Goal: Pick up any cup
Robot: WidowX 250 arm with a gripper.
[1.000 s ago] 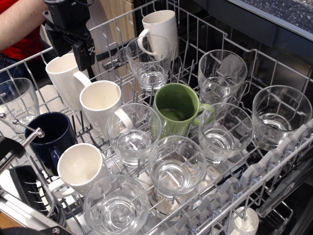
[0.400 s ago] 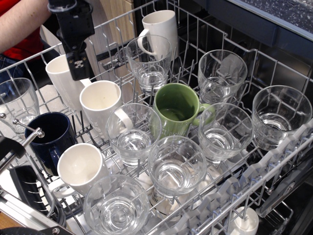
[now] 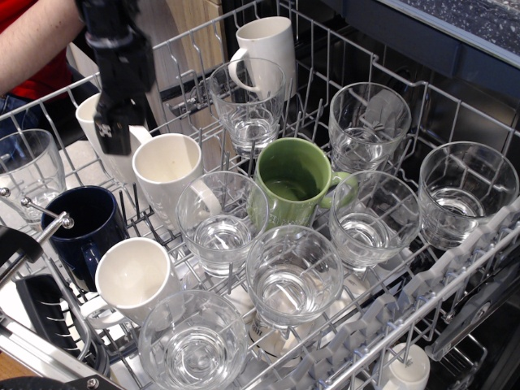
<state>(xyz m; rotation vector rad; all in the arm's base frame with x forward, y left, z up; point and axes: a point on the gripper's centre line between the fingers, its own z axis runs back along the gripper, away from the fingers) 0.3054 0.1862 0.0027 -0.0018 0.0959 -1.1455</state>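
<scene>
Cups and glasses fill the upper rack (image 3: 455,268) of a dishwasher, each one standing upright among the wire prongs. Several cream-white mugs are there: one far at the back (image 3: 266,47), one low at the front left (image 3: 134,280), and two in the left row. The cup (image 3: 91,123) that the arm seems to go for is the rear one of these two, and only a part of its wall shows, because the black end effector (image 3: 112,134) hangs directly in front of it. Its neighbour, the other white mug (image 3: 166,175), stands just beside, nearly touching, with the handle turned toward the glasses. A green mug (image 3: 292,180) sits in the middle, a dark blue mug (image 3: 89,227) at the left, and clear tumblers (image 3: 292,276) stand around them.

The end effector points downward and appears to hold nothing yet; whether its fingers are spread or closed cannot be told from this view, since they are turned edge-on and dark.

Compared with one second ago, the end effector has moved to the left and lower. Then it was above and right of the cup; now it covers the cup's mouth. Nothing in the rack has shifted. A person's arm (image 3: 41,36) in a red sleeve stays at the top left corner.
</scene>
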